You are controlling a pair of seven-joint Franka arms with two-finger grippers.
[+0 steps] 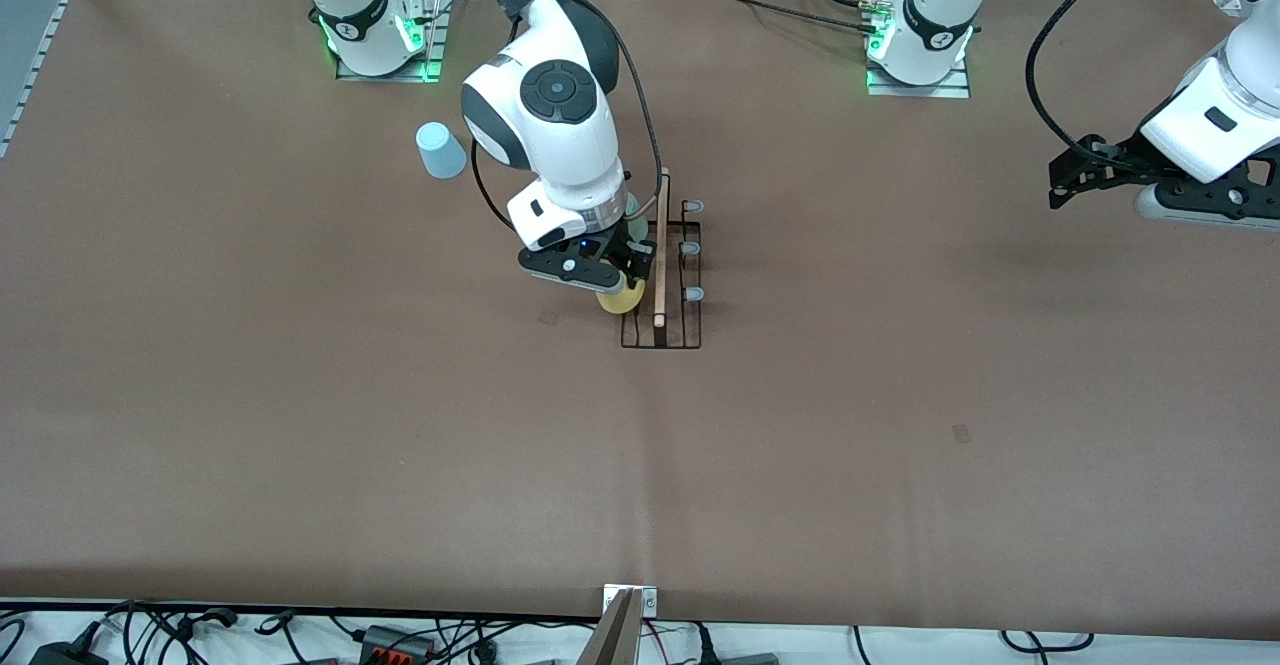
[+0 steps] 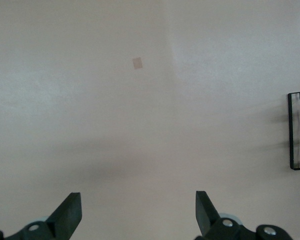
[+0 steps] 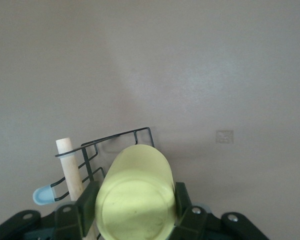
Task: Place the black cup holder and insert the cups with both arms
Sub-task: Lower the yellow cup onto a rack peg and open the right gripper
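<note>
Brown worktop [image 1: 300, 395]: right hand [image 1: 612, 280] clamps yellow cup [image 3: 135, 200] over rack [image 1: 662, 275]; misalignment could snag a peg. Left hand [image 2: 138, 212] waits, wide open, empty.

Rack [image 1: 672, 275] pegs on right arm's side hidden under right gripper [image 1: 612, 273]; mint cup [image 1: 636, 211] mostly hidden; rack cut by left wrist view's edge.

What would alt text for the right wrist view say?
The right claw is shut on a yellow cup, held upside down with its flat base toward the camera, just above the black wire cup holder. The holder's wooden rod handle and one pale blue-tipped peg show beside the cup, with bare brown table filling the rest.
</note>
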